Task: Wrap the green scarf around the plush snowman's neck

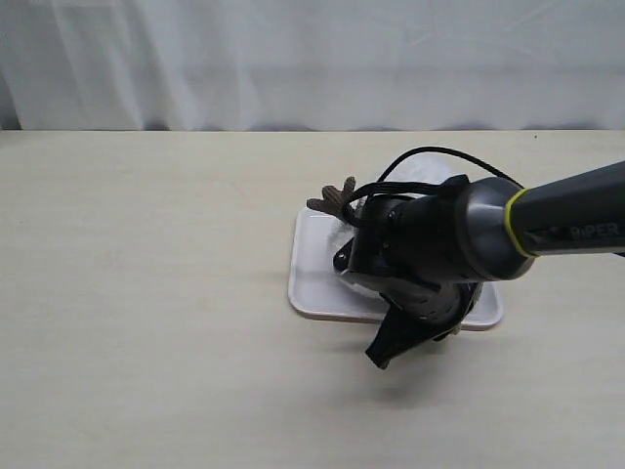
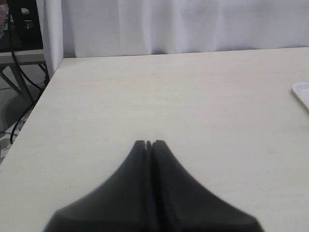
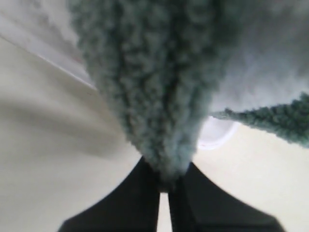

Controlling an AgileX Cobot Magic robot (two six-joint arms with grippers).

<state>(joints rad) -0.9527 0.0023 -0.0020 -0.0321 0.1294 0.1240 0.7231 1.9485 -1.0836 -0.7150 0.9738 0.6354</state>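
My right gripper (image 3: 165, 181) is shut on a bunched fold of the fuzzy green scarf (image 3: 154, 87), which fills most of the right wrist view; another stretch of it runs off to one side. Behind it is the snowman's white plush (image 3: 270, 72). In the exterior view my right arm covers nearly all of the plush snowman (image 1: 348, 234); only one brown twig arm (image 1: 332, 200) and some white fluff show. There the right gripper (image 1: 383, 356) points down at the tray's front edge. The neck is hidden. My left gripper (image 2: 148, 143) is shut and empty over bare table.
A white rectangular tray (image 1: 312, 283) holds the snowman at the middle of the pale wooden table (image 1: 146, 293). A corner of the tray (image 2: 301, 94) shows in the left wrist view. A white curtain hangs behind the table.
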